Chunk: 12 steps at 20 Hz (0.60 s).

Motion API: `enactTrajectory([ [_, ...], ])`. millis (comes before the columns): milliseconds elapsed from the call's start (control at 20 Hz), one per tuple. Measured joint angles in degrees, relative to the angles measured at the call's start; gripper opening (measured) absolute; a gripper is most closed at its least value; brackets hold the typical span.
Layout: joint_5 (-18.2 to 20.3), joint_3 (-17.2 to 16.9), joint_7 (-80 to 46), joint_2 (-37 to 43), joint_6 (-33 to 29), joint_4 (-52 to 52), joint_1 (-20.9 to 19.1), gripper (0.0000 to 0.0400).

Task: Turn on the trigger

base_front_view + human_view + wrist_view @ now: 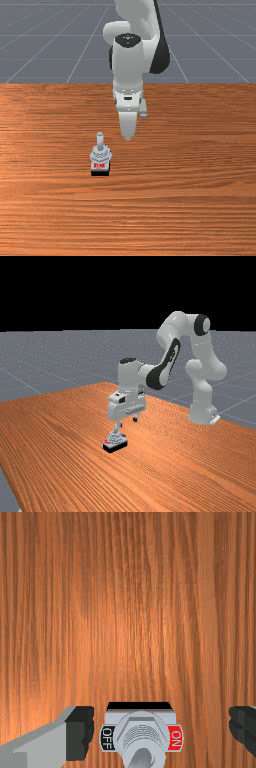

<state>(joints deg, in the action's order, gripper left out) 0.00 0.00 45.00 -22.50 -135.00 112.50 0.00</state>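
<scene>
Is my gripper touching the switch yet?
Apart. In the front view, a strip of table shows between the gripper and the switch.

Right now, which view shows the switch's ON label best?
The wrist view: the red ON label reads clearly there. The front view shows it as a small red patch, the far view as a speck.

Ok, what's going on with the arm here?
The white and grey robot arm has its two-finger gripper open over the orange-brown wooden table, holding nothing. In the wrist view, a grey toggle switch on a black base appears between the spread fingers, gripped by neither. Its red ON label and black OFF label sit on opposite sides. I can't tell which way the grey lever is set.
</scene>
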Motion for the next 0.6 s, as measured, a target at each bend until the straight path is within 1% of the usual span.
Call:
enactTrajectory([
  [50,-0.46,0.18,-3.64,-0.39,0.25,-0.63,1.30,0.0243],
  [100,-0.92,0.84,-7.26,-0.94,0.59,-1.52,3.54,0.0148],
  [150,-1.40,1.60,-10.96,-1.80,1.15,-2.93,6.09,0.0090],
  [200,-1.90,2.35,-14.64,-3.03,1.95,-4.94,8.76,0.0054],
  [250,-2.39,3.05,-18.21,-4.61,2.99,-7.55,11.47,0.0033],
  [300,-0.79,4.51,-17.01,-4.66,2.43,-7.40,11.99,0.0020],
  [400,-2.33,4.19,-17.88,-4.88,2.92,-7.84,13.20,0.0007],
  [600,-2.13,3.92,-18.79,-4.68,2.78,-7.48,13.18,0.0001],
])
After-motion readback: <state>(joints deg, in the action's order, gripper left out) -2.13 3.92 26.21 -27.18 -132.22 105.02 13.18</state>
